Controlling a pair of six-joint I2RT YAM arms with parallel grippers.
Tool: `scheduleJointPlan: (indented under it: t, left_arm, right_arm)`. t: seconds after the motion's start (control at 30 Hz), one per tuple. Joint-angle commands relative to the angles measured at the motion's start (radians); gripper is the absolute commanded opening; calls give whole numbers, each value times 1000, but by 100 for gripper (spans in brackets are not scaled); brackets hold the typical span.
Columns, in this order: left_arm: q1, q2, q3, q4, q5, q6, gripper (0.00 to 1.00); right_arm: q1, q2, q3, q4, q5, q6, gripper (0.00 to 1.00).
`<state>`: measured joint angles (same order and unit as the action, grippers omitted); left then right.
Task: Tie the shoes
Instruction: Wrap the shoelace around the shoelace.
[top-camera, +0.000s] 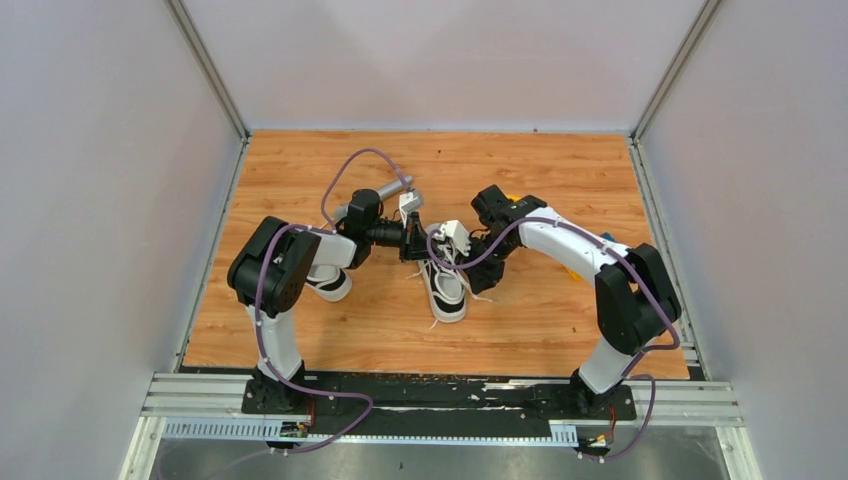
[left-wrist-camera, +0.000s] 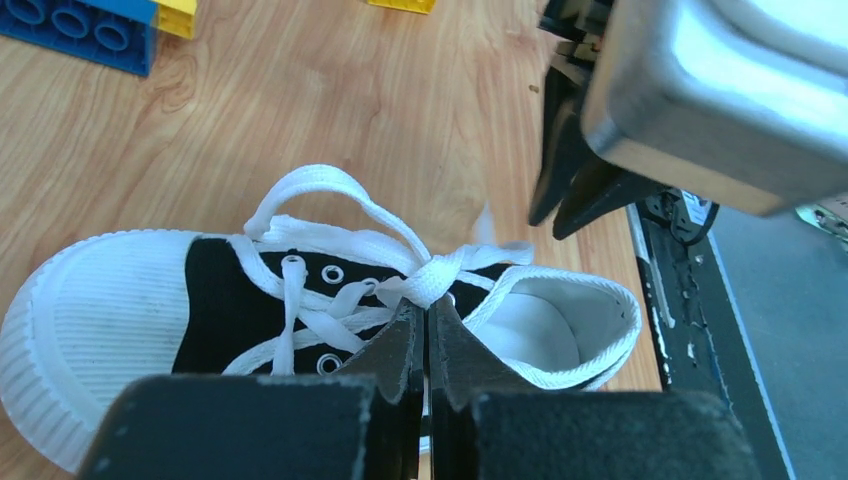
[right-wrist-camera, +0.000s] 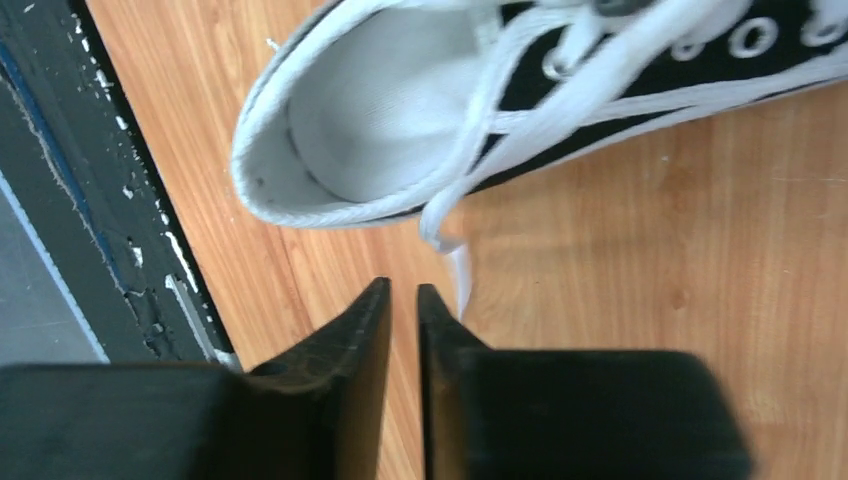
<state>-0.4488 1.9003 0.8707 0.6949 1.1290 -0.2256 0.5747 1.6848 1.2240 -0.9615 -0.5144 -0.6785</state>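
Note:
One black-and-white shoe (top-camera: 447, 290) lies mid-table, heel toward the arms' bases. In the left wrist view (left-wrist-camera: 120, 310) its white laces cross into a knot with one loop (left-wrist-camera: 320, 183). My left gripper (left-wrist-camera: 427, 305) is shut on the white lace (left-wrist-camera: 445, 272) at the knot, over the shoe's tongue (top-camera: 416, 243). My right gripper (right-wrist-camera: 403, 290) hovers over bare wood by the shoe's heel (right-wrist-camera: 350, 130), jaws a narrow gap apart and empty. A loose lace end (right-wrist-camera: 458, 275) lies just beside its right fingertip. The second shoe (top-camera: 330, 283) sits partly hidden under the left arm.
Blue (left-wrist-camera: 85, 30) and yellow (left-wrist-camera: 175, 15) toy blocks lie on the wood beyond the shoe's toe. The black base rail (right-wrist-camera: 110, 230) runs along the table's near edge close to the heel. White walls enclose the table on three sides.

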Motion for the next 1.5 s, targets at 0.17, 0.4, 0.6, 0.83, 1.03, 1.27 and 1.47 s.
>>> scheduleJointPlan:
  t: [0.17, 0.4, 0.6, 0.83, 1.03, 1.27, 1.47]
  left_arm:
    - [1, 7, -13, 91, 111, -3, 0]
    - [1, 54, 24, 96, 169, 5, 0]
    - [14, 79, 60, 65, 160, -9, 0]
    - [34, 65, 110, -229, 106, 113, 0]
    - [35, 38, 202, -648, 65, 382, 0]
    - [36, 14, 241, -802, 66, 502, 0]
    - [36, 6, 213, -748, 88, 486, 0]
  right_arm:
    - [-147, -16, 66, 70, -183, -73, 43]
    - [-222, 199, 282, 65, -451, -26, 45]
    - [-213, 347, 395, 61, -574, 2, 36]
    - [-205, 386, 399, 21, -625, -43, 32]
    - [-176, 412, 414, 28, -627, -59, 33]
    - [-155, 433, 411, 43, -584, -58, 34]
    - [-155, 398, 405, 42, -586, -58, 36]
